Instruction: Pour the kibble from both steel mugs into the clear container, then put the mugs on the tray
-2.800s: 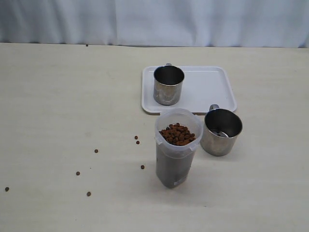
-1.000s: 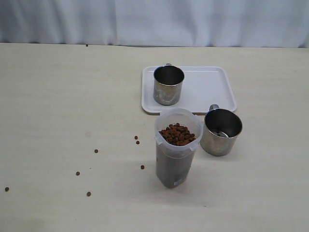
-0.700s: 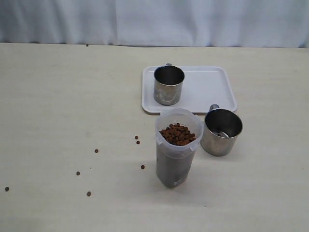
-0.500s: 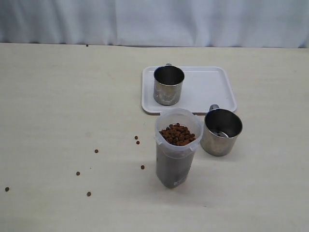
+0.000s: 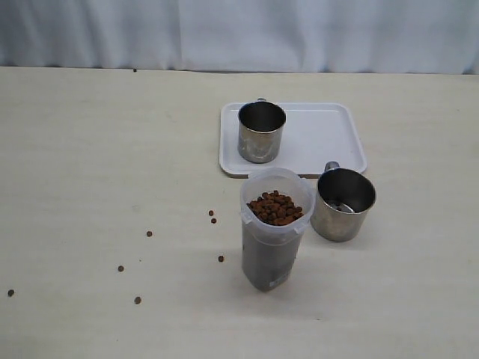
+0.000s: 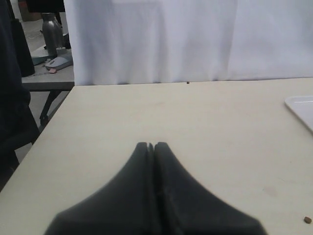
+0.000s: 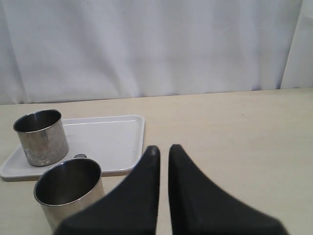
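Steel mug (image 5: 261, 132) on tray (image 5: 329, 138), second mug (image 5: 343, 203) beside it (off-tray), kibble (image 5: 276, 208) in clear container (image 5: 274, 239), left gripper (image 6: 151, 145) pinched together, right gripper (image 7: 163, 148) barely parted.

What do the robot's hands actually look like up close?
Only the wrist cameras show them. The left gripper and right gripper look alike: two matte black jaws each, broad at the base and tapering to narrow rounded tips. No cables, markings or labels show, and the arms themselves are out of view.
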Controlling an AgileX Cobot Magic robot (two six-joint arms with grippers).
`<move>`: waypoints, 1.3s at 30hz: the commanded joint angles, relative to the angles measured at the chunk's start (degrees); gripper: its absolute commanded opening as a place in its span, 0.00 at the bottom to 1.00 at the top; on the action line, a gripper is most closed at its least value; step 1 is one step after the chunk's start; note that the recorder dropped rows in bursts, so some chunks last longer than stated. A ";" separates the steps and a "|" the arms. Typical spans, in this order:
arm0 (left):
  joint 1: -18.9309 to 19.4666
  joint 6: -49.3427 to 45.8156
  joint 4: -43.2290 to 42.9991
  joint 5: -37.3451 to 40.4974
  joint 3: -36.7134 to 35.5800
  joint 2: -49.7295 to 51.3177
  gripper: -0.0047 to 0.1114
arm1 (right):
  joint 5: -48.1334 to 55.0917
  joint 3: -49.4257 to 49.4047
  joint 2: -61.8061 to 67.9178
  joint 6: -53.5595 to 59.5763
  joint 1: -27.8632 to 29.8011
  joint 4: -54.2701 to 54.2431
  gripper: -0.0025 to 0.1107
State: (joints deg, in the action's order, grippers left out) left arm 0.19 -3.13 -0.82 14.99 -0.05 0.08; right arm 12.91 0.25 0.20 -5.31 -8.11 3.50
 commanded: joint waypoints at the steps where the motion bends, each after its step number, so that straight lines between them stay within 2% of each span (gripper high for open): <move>1: 0.07 -0.08 0.49 -0.79 0.05 -0.08 0.04 | 0.33 -0.25 -0.20 0.08 0.27 0.37 0.07; 8: 0.07 -0.08 0.49 -0.79 0.05 -0.08 0.04 | -1.38 -0.25 -0.20 2.07 0.27 1.04 0.07; 16: 0.07 -0.08 0.49 -0.79 0.05 -0.08 0.04 | -21.16 -0.25 -0.20 2.55 0.27 -0.06 0.07; 21: 0.07 -0.08 0.06 -0.66 0.05 -0.08 0.04 | -23.65 -0.25 -0.20 2.55 0.27 -0.06 0.07; 26: 0.07 -0.08 0.06 -0.66 0.05 -0.08 0.04 | -37.03 -0.25 -0.20 -5.20 -0.11 -2.58 0.07; 28: 0.07 -0.08 0.06 -0.66 0.05 -0.08 0.04 | -35.86 -0.25 -0.20 -10.41 -1.12 2.62 0.07; 29: 0.07 -0.08 0.06 -0.66 0.05 -0.08 0.04 | -34.37 -0.25 -0.20 -13.84 -2.15 8.71 0.07; 33: 0.07 -0.08 0.06 -0.66 0.05 -0.08 0.04 | -35.58 -0.25 10.33 -27.43 -5.85 26.32 0.07; 36: 0.07 -0.08 0.06 -0.66 0.05 -0.08 0.04 | -36.83 -0.25 24.15 -28.39 -7.97 28.27 0.08; 39: 0.07 -0.08 0.06 -0.66 0.05 -0.08 0.04 | -37.07 0.90 40.26 -27.32 -8.75 28.77 0.21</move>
State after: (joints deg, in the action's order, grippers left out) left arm 0.19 -3.13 -0.82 14.99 -0.05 0.08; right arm -23.59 0.26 28.50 -32.48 -16.18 30.21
